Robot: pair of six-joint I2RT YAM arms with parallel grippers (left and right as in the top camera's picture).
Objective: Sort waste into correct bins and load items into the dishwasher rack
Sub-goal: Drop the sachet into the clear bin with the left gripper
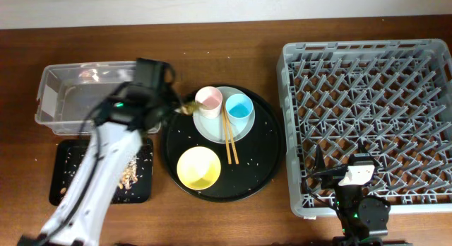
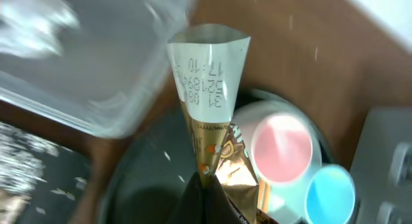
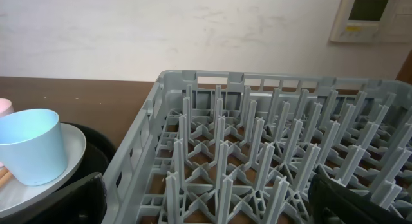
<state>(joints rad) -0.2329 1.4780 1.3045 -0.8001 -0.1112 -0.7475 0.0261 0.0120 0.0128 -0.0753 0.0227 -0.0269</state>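
My left gripper (image 1: 176, 108) is shut on the crinkled brown-gold wrapper (image 2: 209, 114) and holds it in the air between the clear tub (image 1: 60, 97) and the round tray. The wrapper also shows in the overhead view (image 1: 188, 107). The pink cup (image 1: 209, 100), light blue cup (image 1: 239, 107) and chopsticks (image 1: 229, 140) sit on the grey-blue plate (image 1: 212, 129). The yellow bowl (image 1: 198, 167) lies nearer the front. Beige scraps (image 1: 129, 175) lie in the flat black tray (image 1: 63, 179). My right gripper (image 1: 351, 181) is open over the front edge of the grey rack (image 1: 367, 62). The tissue is hidden.
The large round black tray (image 1: 265, 157) holds the plate and bowl, with white crumbs scattered on it. The rack fills the right side of the table. A wall runs along the back, with a white panel (image 3: 370, 15) on it.
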